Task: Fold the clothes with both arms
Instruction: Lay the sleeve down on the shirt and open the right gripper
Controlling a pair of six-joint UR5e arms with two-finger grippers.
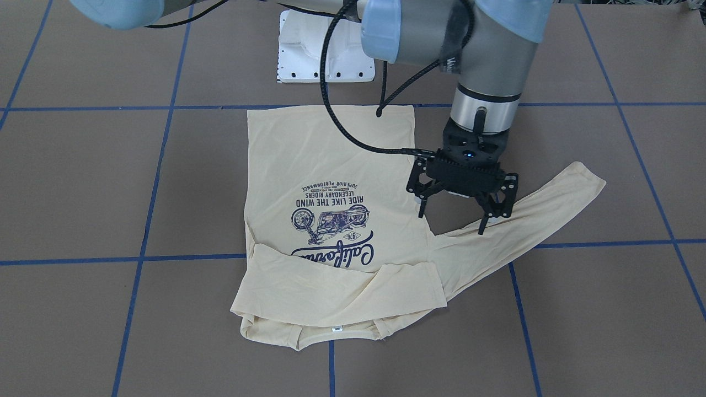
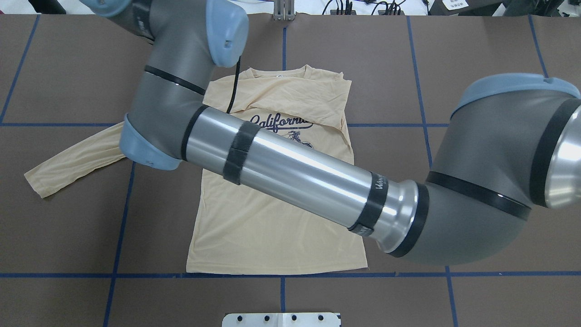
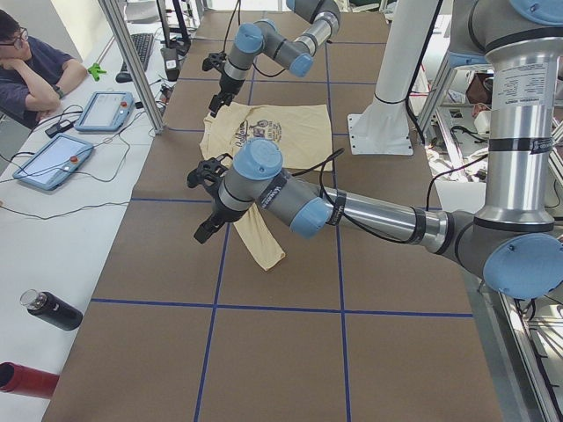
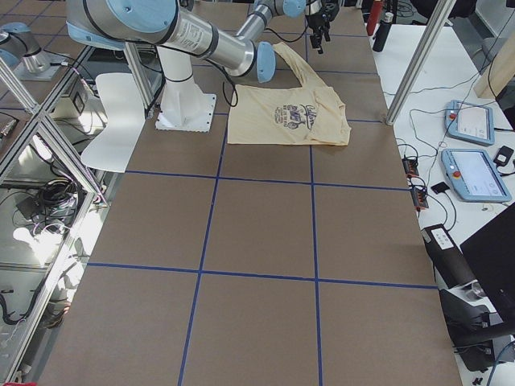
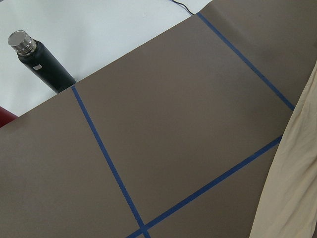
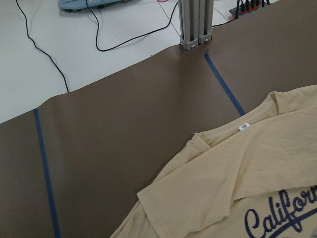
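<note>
Early stage: shirt (image 1: 309,154) lies flat, print up, on the desk (image 1: 83,182); folded sleeve (image 1: 331,286) crosses the chest, outstretched sleeve (image 1: 540,209) awaits the right hand (image 1: 452,223) hovering above, fingers apart, empty; left hand also open and empty; body folds remain.

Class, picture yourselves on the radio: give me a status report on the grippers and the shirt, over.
Right gripper open above the outstretched sleeve. Left gripper also open. Shirt flat, print up, other sleeve folded across. Nothing lying on the outstretched sleeve.
</note>
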